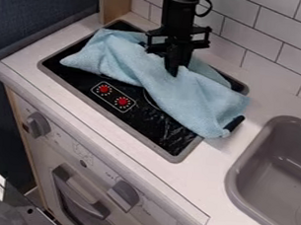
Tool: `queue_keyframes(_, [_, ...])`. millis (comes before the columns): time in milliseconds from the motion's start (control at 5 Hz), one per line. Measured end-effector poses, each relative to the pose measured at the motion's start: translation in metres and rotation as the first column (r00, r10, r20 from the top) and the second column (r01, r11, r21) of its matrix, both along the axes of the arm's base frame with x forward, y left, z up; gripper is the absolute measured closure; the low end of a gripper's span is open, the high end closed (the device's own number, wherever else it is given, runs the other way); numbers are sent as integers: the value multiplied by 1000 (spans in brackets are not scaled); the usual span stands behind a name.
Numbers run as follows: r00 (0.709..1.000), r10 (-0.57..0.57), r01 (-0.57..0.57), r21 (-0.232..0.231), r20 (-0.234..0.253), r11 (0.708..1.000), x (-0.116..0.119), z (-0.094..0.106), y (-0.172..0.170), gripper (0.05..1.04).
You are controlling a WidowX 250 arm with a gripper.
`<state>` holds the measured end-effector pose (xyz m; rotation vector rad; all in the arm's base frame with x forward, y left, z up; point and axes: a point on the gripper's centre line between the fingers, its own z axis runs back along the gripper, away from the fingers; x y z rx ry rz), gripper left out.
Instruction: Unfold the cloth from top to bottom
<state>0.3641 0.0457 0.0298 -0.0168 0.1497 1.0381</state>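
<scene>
The black gripper hangs down from the top of the camera view, its tip at the middle of the light blue cloth. Whether it holds any fabric cannot be made out. The cloth lies bunched and creased in a long band across the stove top, from upper left to lower right. Its lower right end laps over the stove's edge onto the counter.
Two red knobs are marked on the stove's front part. A black piece sticks out beside the cloth's right end. The grey sink is at the right, and a tiled wall stands behind the counter.
</scene>
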Motion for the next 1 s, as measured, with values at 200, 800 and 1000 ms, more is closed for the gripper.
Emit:
queue_keyframes(200, [995, -3, 6, -26, 99, 1000, 0, 22, 3, 1031])
queue_keyframes(800, [912, 96, -94, -24, 399, 995, -84, 45, 29, 1031])
queue_keyframes(1000, [869, 131, -129, -38, 478, 991, -113, 35, 25, 1031])
